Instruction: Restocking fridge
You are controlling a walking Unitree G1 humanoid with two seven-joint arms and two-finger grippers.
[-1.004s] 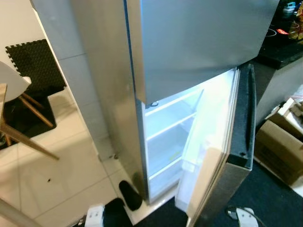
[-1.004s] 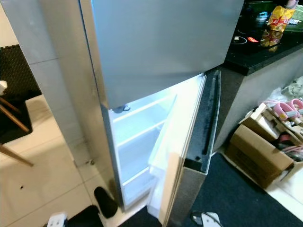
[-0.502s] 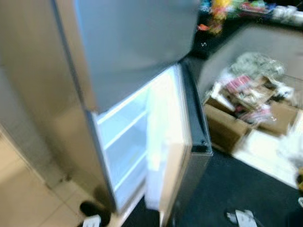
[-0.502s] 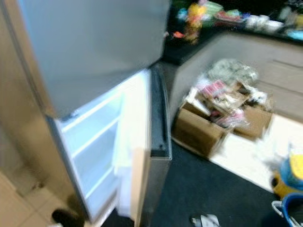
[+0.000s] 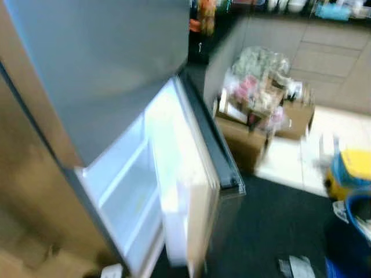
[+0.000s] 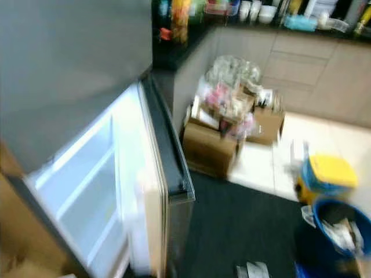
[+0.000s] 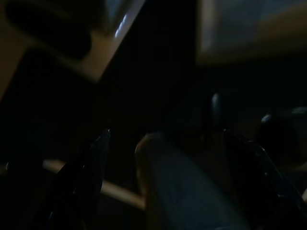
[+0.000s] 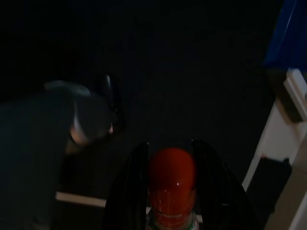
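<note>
1. Fridge (image 5: 116,87): on the robot's left, its lower door (image 5: 191,174) swung open, lit white shelves (image 5: 124,191) showing inside.
2. Right hand (image 8: 170,158): in the dark right wrist view, its black fingers (image 8: 132,187) clamp a red-capped bottle (image 8: 171,184).
3. Left hand (image 7: 163,143): fingers spread apart around a grey rounded object.
4. Cardboard boxes (image 6: 214,145) of clutter stand beside the dark worktop (image 6: 174,49); a blue bucket (image 6: 336,226) sits further right.
</note>
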